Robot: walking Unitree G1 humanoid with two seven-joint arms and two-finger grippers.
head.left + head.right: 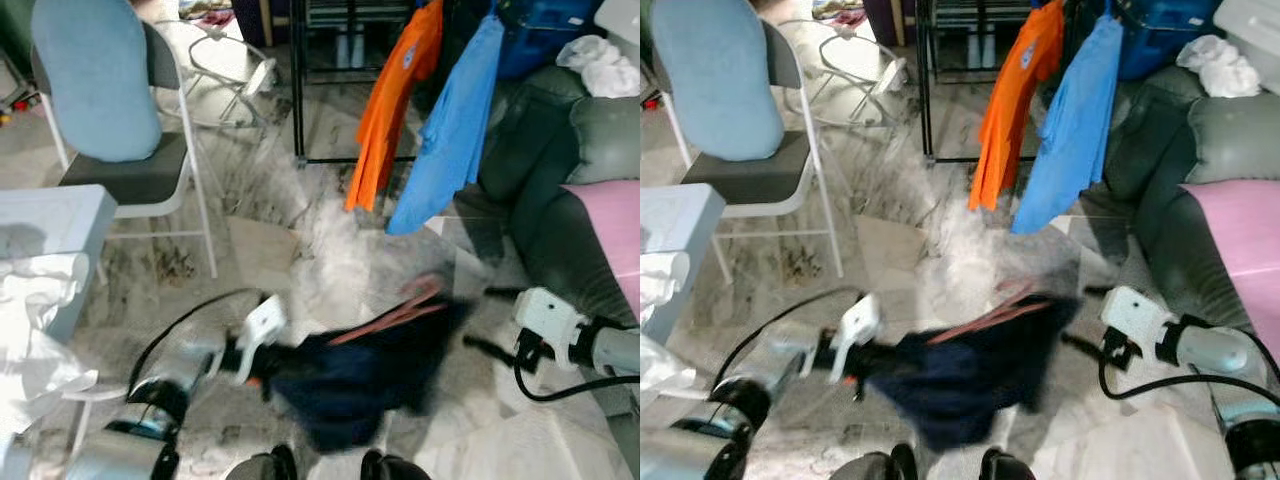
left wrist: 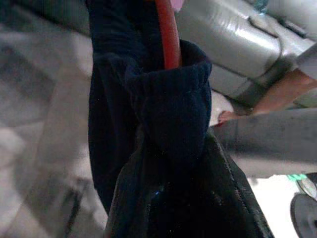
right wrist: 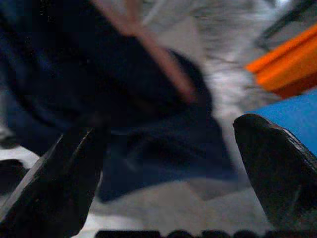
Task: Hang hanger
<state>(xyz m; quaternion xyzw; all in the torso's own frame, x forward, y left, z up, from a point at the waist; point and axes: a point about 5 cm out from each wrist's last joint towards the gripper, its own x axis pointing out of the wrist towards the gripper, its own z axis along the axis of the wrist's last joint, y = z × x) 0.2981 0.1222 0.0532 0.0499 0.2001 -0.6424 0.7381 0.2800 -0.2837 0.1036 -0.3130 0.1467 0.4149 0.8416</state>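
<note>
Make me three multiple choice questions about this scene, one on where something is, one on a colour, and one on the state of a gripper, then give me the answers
1. Where is the dark garment on its red hanger?
A. On the rack
B. Held low over the floor at the left gripper
C. On the chair seat

2. What colours are the two shirts hanging on the rack?
A. Orange and blue
B. Green and white
C. Pink and black

3. How does the right gripper stand?
A. Shut on the hanger
B. Shut on a shirt
C. Open, holding nothing

Answers:
1 B: the garment hangs by the left gripper above the floor, short of the rack.
2 A: an orange shirt and a blue shirt hang side by side.
3 C: the right wrist view shows both fingers spread wide with the garment beyond them.
</note>
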